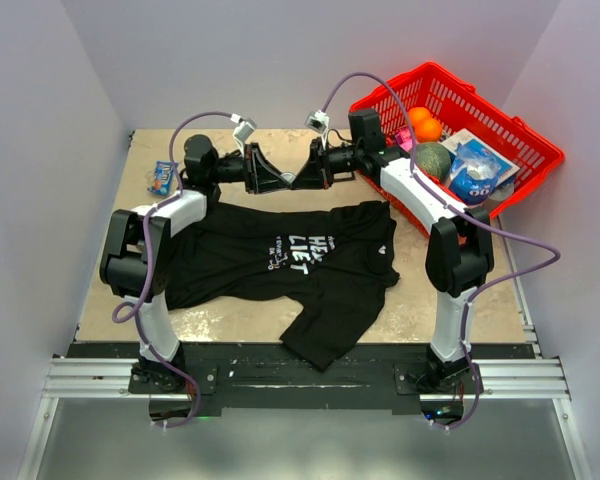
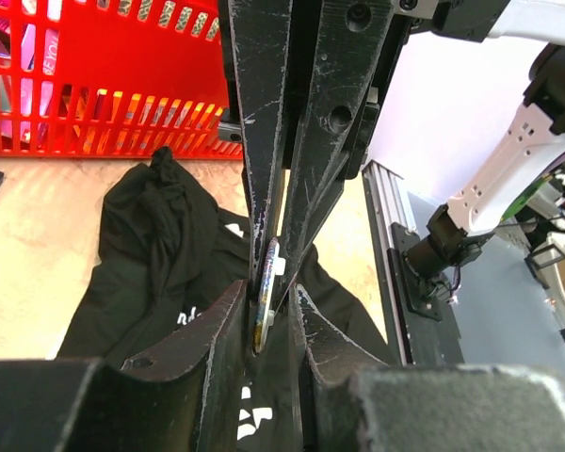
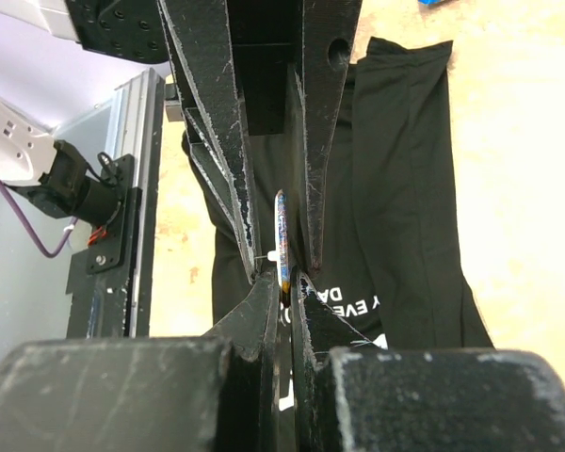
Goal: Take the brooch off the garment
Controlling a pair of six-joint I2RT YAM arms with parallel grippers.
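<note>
Right hand (image 3: 284, 285): clenched on the brooch (image 3: 282, 240) by its rim.
Left hand (image 2: 268, 303): tip to tip with it, jaws narrowed either side of the brooch; whether they press it I cannot tell.
Surface (image 1: 230, 315): tan board under everything.
Garment (image 1: 280, 260): black T-shirt lying flat, just near of both hands.
Basket (image 1: 458, 78): red, far right.
Brooch: edge-on between both hands, far middle, held off the garment.

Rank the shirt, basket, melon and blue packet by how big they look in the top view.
1. shirt
2. basket
3. blue packet in the basket
4. melon
</note>
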